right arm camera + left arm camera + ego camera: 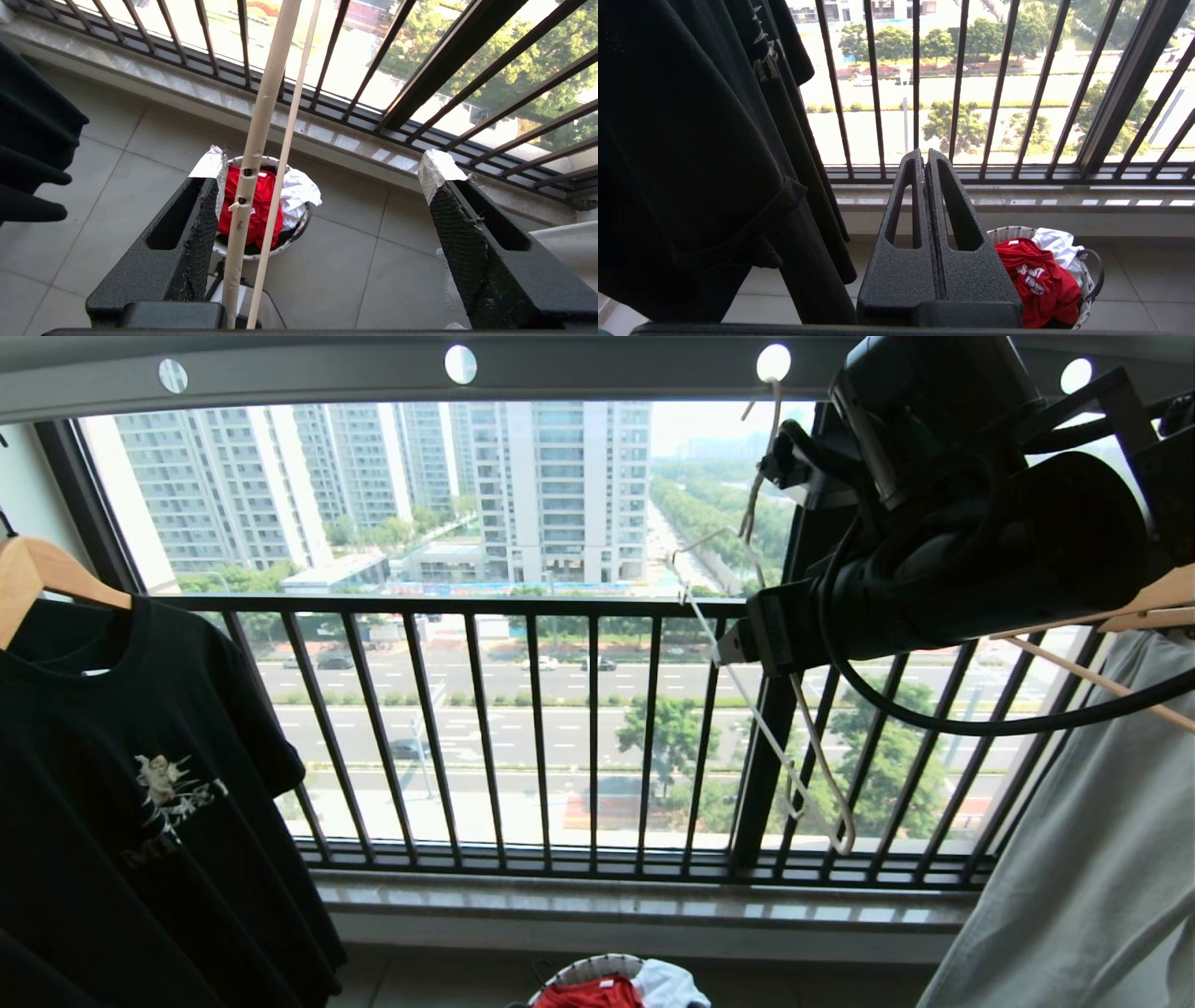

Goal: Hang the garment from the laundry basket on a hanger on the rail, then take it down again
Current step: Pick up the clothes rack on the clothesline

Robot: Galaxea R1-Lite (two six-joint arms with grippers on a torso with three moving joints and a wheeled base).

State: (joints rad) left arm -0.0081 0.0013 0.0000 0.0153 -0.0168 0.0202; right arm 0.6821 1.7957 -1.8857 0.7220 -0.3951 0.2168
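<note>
The grey rail [597,369] with round holes runs overhead. From one hole hangs the bare cream-white hanger [747,513]. My right gripper [747,644] is raised beside it and stands open [323,165]. The hanger's wires [254,140] pass between the fingers, close to one finger [201,224] and far from the other. The red garment [590,994] lies crumpled in the laundry basket [583,971] on the floor below, also seen in both wrist views [1036,280] [266,196]. My left gripper [924,156] is parked low, shut and empty, left of the basket [1011,232].
A black T-shirt [140,784] hangs on a wooden hanger [47,569] at the left. A pale grey garment [1074,859] hangs under wooden hangers [1148,602] at the right. The black balcony railing [537,728] stands behind. A white garment [667,985] shares the basket.
</note>
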